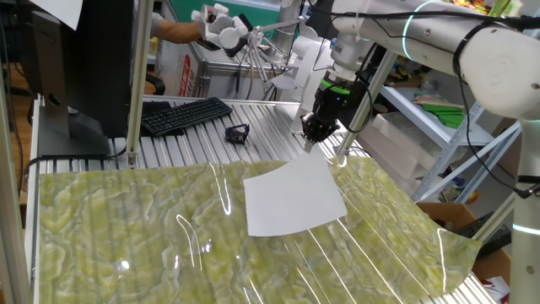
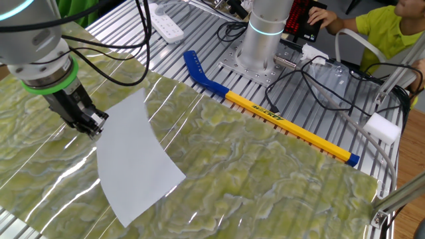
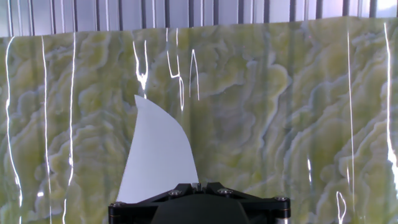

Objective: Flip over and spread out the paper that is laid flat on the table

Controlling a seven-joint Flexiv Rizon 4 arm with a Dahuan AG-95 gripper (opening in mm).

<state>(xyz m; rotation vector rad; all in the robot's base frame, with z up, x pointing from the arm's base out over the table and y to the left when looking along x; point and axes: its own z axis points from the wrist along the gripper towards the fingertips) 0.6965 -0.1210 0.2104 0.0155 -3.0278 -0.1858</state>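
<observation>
One fixed view: the gripper [image 1: 309, 135] sits well above the far edge of the marbled table [image 1: 126, 219], jaws pinched on the far corner of the paper [image 1: 294, 196]. That corner is lifted off the surface; the sheet slopes down from it, and its near edge hangs above the glossy film. A black keyboard [image 1: 184, 115] and a small black clip [image 1: 237, 133] lie on the ribbed metal section behind, well apart from the sheet.

The other fixed view: the gripper [image 2: 93, 126] clamps one corner of the paper [image 2: 136, 159]. The sheet curves from that raised corner down toward the table [image 2: 279, 166], with most of its area held up off the surface. A yellow-and-blue bar [image 2: 279, 119] lies along the marbled sheet's edge, clear of the paper.

Hand view: the paper [image 3: 158, 155] rises as a curved white sail from between the fingers, narrowing to a point against the green marbling of the table [image 3: 298, 112]. The fingertips themselves are hidden below the black gripper body [image 3: 199, 204], so closure is read from the two fixed views.

Progress, as a judgement: grasp and first lift look done. The sheet is not yet turned; the same face seems upward over most of it. Left to do: carry the corner across so the sheet rolls over, let go, and flatten it out.
</observation>
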